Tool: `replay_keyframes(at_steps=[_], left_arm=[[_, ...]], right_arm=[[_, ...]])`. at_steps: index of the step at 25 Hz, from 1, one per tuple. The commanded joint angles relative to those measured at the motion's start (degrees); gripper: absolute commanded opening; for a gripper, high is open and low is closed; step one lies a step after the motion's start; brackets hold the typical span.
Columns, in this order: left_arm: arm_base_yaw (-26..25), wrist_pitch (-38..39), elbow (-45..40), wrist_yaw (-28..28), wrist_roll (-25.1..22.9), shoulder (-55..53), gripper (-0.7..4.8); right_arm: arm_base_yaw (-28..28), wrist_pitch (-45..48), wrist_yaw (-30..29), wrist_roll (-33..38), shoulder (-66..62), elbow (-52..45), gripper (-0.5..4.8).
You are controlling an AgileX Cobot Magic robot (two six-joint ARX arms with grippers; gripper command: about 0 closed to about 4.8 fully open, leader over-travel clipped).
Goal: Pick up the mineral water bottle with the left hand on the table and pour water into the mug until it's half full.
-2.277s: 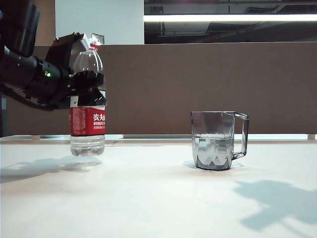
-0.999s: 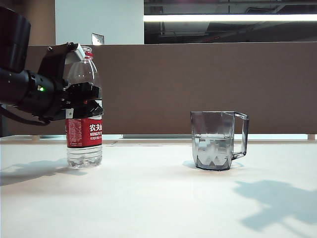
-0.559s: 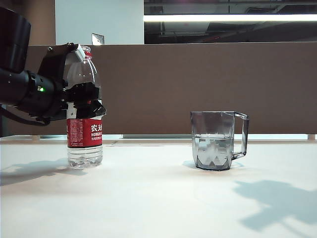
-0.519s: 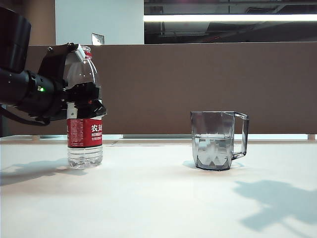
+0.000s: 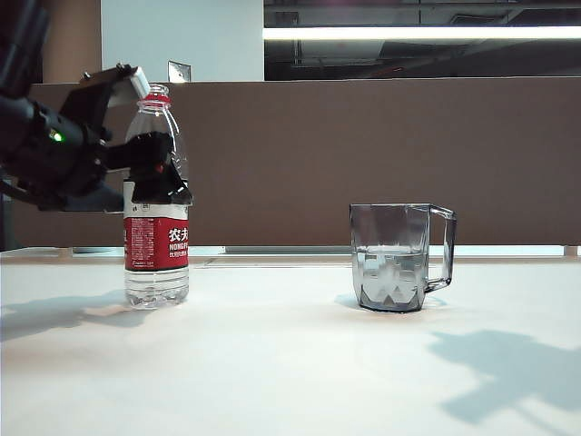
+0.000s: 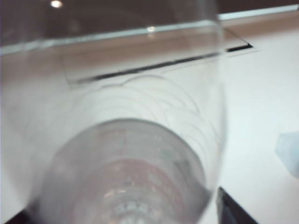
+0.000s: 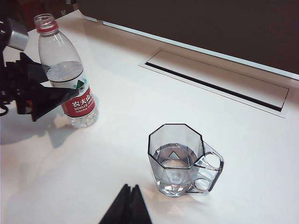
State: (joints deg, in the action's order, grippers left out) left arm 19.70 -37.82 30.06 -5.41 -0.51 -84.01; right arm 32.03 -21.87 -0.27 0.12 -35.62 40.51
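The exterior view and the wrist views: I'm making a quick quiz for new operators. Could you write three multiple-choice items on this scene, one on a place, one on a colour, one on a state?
1. Where does the mineral water bottle stand in the exterior view?
A. Left of the mug
B. Right of the mug
C. Inside the mug

2. What colour is the bottle's label?
A. Blue
B. Red with white characters
C. Green

3. What state is the left gripper in?
A. Shut on the mug's handle
B. Open, jaws either side of the upright bottle
C. Holding the bottle tipped over the mug

Answers:
1. A: the bottle is on the table left of the mug.
2. B: the label shows so in both views.
3. B: the fingers are spread beside the bottle, which rests on the table.

The right gripper, shut, hangs near the mug.
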Motion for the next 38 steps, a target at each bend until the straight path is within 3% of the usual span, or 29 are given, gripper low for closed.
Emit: replay_keyframes(at_steps=[1, 11, 13, 16, 19, 21, 27, 30, 34, 38], left_arm=[[-0.07, 5.57, 0.09, -0.2, -0.15, 3.28, 4.48], [-0.07, 19.08, 0.09, -0.17, -0.09, 13.46, 4.47], [-0.07, 24.79, 0.09, -0.2, -0.09, 17.22, 4.17], [-0.07, 28.98, 0.09, -0.2, -0.11, 20.13, 2.89], [-0.07, 33.22, 0.09, -0.2, -0.09, 23.28, 0.74], [-0.07, 36.72, 0.09, -0.2, -0.09, 26.4, -0.07], [-0.07, 42.56, 0.04, -0.2, -0.13, 32.02, -0.07], [-0.04, 44.19, -0.85, -0.2, -0.07, 35.87, -0.07], [-0.04, 44.09, -2.51, -0.17, -0.04, 41.18, -0.07], [-0.04, 43.93, -5.84, -0.2, -0.04, 49.11, -0.07]], right_arm=[[0.07, 0.59, -1.38, -0.15, 1.01, 0.46, -0.01], [0.04, -3.93, -1.36, -0.17, 3.13, 0.44, -0.01], [0.04, -5.46, -1.07, -0.13, 3.5, 0.44, -0.01], [0.04, -5.86, -0.96, -0.13, 3.91, 0.44, -0.01], [0.04, -6.54, -0.96, -0.15, 4.11, 0.42, -0.01], [0.02, -7.04, -0.94, -0.17, 4.17, -0.07, -0.01], [0.04, -4.2, -1.03, -0.17, 5.97, -5.05, -0.01], [0.04, 1.92, -0.98, -0.17, 10.03, -10.67, -0.01], [0.02, 7.37, -0.94, -0.17, 14.58, -15.26, -0.01], [0.0, 7.15, -0.94, -0.17, 19.04, -17.31, -0.01]])
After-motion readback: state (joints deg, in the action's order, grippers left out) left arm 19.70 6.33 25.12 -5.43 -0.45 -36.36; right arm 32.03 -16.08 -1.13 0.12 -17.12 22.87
